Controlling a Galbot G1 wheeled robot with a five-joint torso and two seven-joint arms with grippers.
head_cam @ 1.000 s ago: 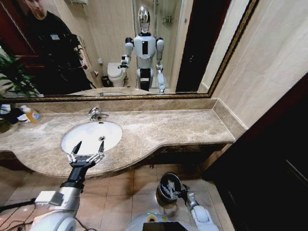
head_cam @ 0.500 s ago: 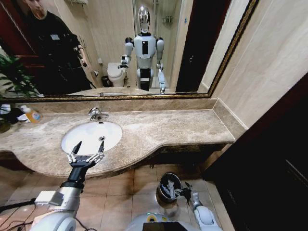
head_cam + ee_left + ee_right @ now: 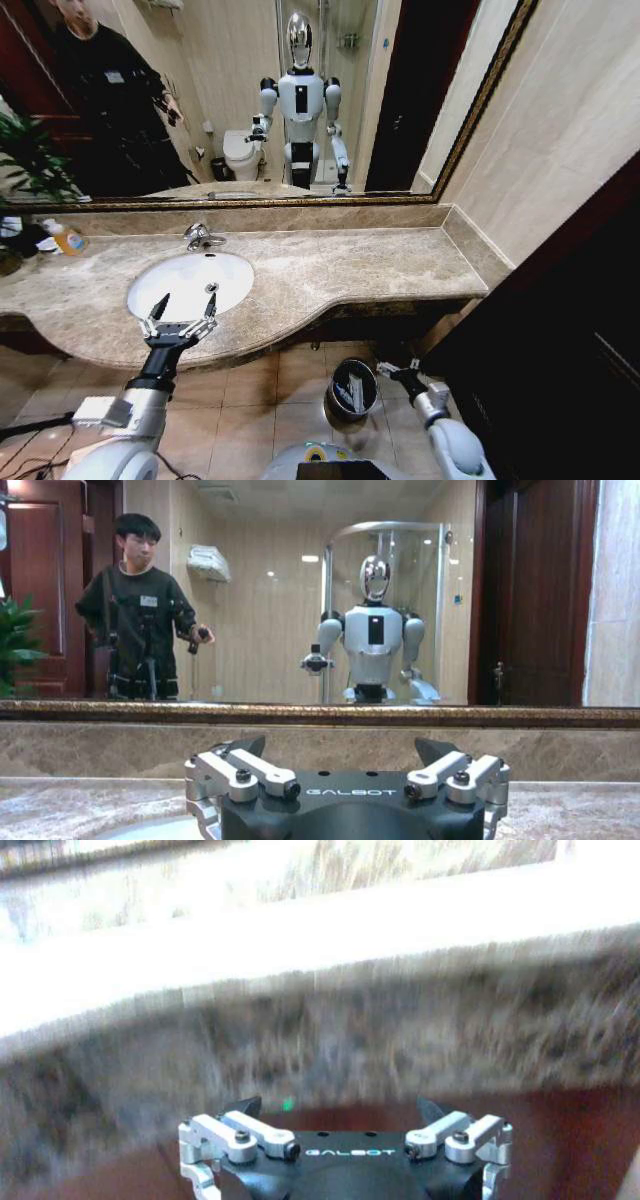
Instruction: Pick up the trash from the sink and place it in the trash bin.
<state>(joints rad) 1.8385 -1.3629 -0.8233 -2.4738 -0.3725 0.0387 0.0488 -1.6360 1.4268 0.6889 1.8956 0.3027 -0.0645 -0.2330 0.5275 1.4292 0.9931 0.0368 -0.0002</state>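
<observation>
The white oval sink (image 3: 185, 280) is set in the beige marble countertop (image 3: 370, 265), and no trash shows in its bowl. My left gripper (image 3: 183, 305) hovers over the basin's front rim, open and empty; in the left wrist view the gripper (image 3: 340, 744) faces the mirror with its jaws spread. On the floor below the counter stands the black trash bin (image 3: 352, 388), with a few pale pieces inside. My right gripper (image 3: 398, 370) is just to the right of the bin's rim, open and holding nothing. The right wrist view shows this gripper (image 3: 337, 1102) facing the blurred counter edge.
A chrome faucet (image 3: 200, 237) stands behind the basin. An orange-liquid bottle (image 3: 66, 238) and a plant (image 3: 30, 160) sit at the counter's far left. A dark wall or door (image 3: 560, 330) closes the right side. Tiled floor (image 3: 260, 385) lies between bin and counter.
My right gripper has swung from above the bin's right edge out to the right, away from the bin. The left arm has not moved.
</observation>
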